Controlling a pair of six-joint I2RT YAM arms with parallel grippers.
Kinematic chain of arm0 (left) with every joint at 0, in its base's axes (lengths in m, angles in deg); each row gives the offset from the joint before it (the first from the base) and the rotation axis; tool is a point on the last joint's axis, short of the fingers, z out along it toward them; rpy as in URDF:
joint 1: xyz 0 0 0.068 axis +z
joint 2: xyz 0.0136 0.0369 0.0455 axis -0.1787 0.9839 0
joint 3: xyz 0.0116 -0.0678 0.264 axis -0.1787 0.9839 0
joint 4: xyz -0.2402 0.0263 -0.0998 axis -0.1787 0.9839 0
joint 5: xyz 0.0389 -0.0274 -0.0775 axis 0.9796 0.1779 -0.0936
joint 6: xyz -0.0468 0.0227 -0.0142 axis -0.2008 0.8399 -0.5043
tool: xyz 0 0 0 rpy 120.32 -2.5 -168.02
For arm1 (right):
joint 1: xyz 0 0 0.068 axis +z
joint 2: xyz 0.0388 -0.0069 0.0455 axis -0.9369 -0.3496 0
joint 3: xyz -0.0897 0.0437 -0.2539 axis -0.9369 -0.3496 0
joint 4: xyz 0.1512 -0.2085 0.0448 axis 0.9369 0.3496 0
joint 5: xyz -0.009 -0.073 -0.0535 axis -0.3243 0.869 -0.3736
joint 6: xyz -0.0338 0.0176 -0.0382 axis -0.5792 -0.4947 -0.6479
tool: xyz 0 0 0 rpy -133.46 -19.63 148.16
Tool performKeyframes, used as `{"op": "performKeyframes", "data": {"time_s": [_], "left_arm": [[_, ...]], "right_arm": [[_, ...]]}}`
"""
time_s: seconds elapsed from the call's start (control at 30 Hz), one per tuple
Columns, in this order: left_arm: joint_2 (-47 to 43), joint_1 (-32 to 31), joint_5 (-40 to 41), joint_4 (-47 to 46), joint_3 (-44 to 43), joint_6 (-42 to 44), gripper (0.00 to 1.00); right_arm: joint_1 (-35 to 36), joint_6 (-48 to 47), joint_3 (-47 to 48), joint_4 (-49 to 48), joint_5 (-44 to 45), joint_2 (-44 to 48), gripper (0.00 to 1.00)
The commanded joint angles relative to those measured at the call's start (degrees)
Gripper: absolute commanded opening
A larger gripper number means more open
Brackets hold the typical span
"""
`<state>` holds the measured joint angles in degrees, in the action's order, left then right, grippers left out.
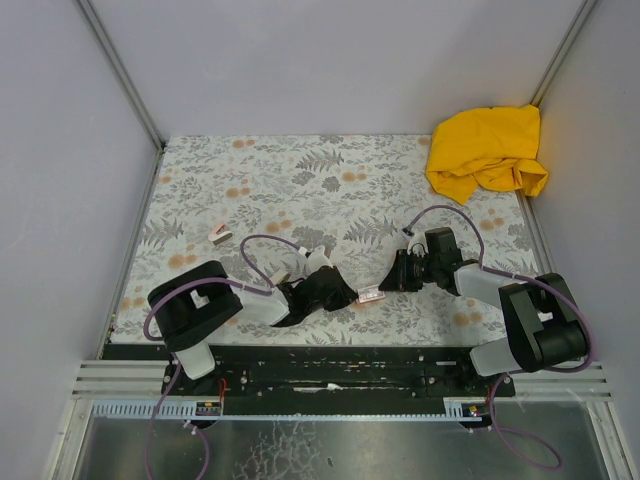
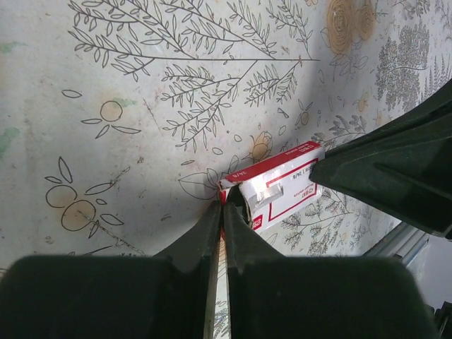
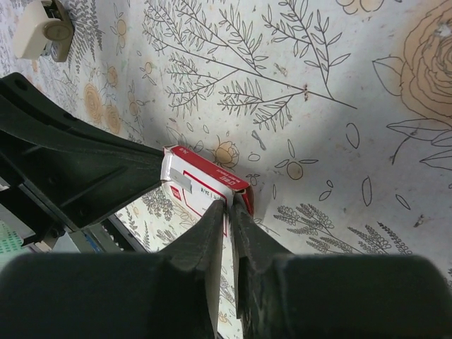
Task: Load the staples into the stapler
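While both arms reach inward over the flowered bench (image 1: 330, 180), the stapler (image 1: 219, 234) lies left of centre in the top view, right beside the left gripper. It also shows in the far upper-left corner of the right wrist view (image 3: 41, 30), cream-coloured with a round knob at one end.

Just below it in the top view, the left arm bends in from the lower left. The left gripper (image 1: 352, 298) sits low on the bench just left of centre. In the left wrist view its two fingers (image 2: 201, 236) are drawn together to a thin slit, and their tips pinch the left-hand corner of the staple box (image 2: 282, 187), so this gripper is clenched on the box.

The staple box (image 1: 371, 296) is held up at a tilt at lower centre of the top view, between the two grippers and touching both. It is white with red print and red edges. It carries a small greyish patch near one end, though I cannot tell what that patch is.

Further right, the right gripper (image 1: 386, 284) comes in from the lower right. In the right wrist view its fingers (image 3: 205, 233) are likewise closed to a narrow gap and grip the box (image 3: 198, 185) by its right-hand edge. The dark body of the left gripper fills the left side of that frame.

At the upper right corner of the bench a crumpled yellow cloth (image 1: 487, 150) lies against the wall.
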<state>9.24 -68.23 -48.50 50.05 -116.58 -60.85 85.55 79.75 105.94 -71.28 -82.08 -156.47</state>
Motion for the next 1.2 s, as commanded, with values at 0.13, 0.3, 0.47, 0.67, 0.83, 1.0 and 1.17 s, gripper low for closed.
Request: {"op": "performKeyframes", "data": {"time_s": [0.13, 0.3, 0.47, 0.67, 0.83, 1.0, 1.17], "left_arm": [[0.07, -0.10, 4.13, 4.72, -0.39, 1.91, 0.00], [-2.06, -0.16, 6.40, 6.60, 0.10, 2.39, 0.00], [-3.32, -0.09, 7.84, 7.69, 0.70, 2.48, 0.00], [-4.65, -0.13, 9.03, 9.74, 0.77, 2.98, 0.00], [-6.44, -0.08, 11.40, 13.09, 0.83, 4.41, 0.00], [-7.78, -0.14, 13.19, 16.36, 1.00, 5.16, 0.00], [-9.18, -0.05, 14.05, 17.44, 1.77, 5.37, 0.00]], "right_arm": [[0.47, -0.08, 0.60, -1.79, -1.25, -0.52, 0.02], [0.46, 0.10, 0.51, -1.54, 0.89, -0.69, 0.00], [0.43, 0.27, 0.26, -1.27, 3.70, -0.36, 0.00], [0.43, 0.14, 0.55, 0.13, 6.58, 0.22, 0.00], [0.43, 0.57, 0.76, 1.12, 8.78, 0.95, 0.00], [0.44, 0.88, 0.88, 1.63, 9.69, 1.28, 0.00], [0.41, 1.02, 0.91, 2.61, 11.15, 2.22, 0.00]]}}
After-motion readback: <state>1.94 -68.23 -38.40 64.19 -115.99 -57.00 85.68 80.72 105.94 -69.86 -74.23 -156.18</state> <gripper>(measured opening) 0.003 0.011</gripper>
